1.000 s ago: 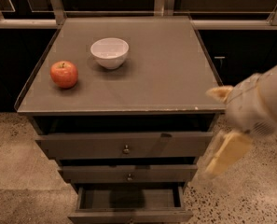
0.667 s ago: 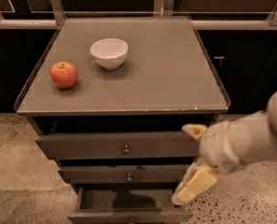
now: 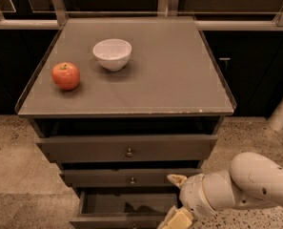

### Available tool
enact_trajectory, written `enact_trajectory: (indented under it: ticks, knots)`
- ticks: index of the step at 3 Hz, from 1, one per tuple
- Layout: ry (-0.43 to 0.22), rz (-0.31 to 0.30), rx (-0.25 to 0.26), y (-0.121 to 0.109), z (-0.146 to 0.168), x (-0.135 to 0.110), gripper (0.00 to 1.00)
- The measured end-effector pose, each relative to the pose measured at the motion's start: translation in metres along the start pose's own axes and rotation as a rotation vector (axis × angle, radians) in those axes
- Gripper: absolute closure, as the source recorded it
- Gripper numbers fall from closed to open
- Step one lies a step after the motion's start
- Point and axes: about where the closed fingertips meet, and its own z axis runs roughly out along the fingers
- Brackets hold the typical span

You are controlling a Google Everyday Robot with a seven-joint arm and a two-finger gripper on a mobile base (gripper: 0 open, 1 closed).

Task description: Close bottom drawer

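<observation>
item: bottom drawer (image 3: 107, 220) – dark grey-brown, slim flat front, lowest of three in a grey metal cabinet (image 3: 155, 80). it is found pulled well out at the lower edge of the camera view, its bare inside exposed; only a hint of the small knob is seen at the very bottom.

item: gripper (image 3: 176, 200) – white-sleeved, cream-padded, carried low on the right of the view. it is held wide, with one pad up by the middle drawer (image 3: 131, 178) and the other down by the bottom drawer's front rim; nothing is gripped. contact with the drawer cannot be confirmed.

relation noted: the drawer's long axis is laid left to right across the view, and its travel is judged to run straight back into the cabinet, away from the camera. the gripper is placed at the drawer's right-hand end, over the open tray rather than out in front of the face – so, as judged, it would have to be brought round to the front before a push inward could be given.

also listed: top drawer (image 3: 126, 149), slightly out; red apple (image 3: 65, 75) and white round bowl (image 3: 112, 54) on the cabinet top, well apart from the work.
</observation>
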Motion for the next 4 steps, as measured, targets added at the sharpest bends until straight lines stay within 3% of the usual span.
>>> enact_trajectory:
  ticks: [1,2,3,4]
  knots:
    - [-0.013,0.030,0.003,-0.001,-0.001,0.012,0.00]
    - [-0.048,0.167,0.017,-0.009,0.023,0.076,0.00]
    - [-0.092,0.270,0.043,-0.038,0.058,0.128,0.00]
    - [-0.086,0.373,0.024,-0.061,0.086,0.166,0.00]
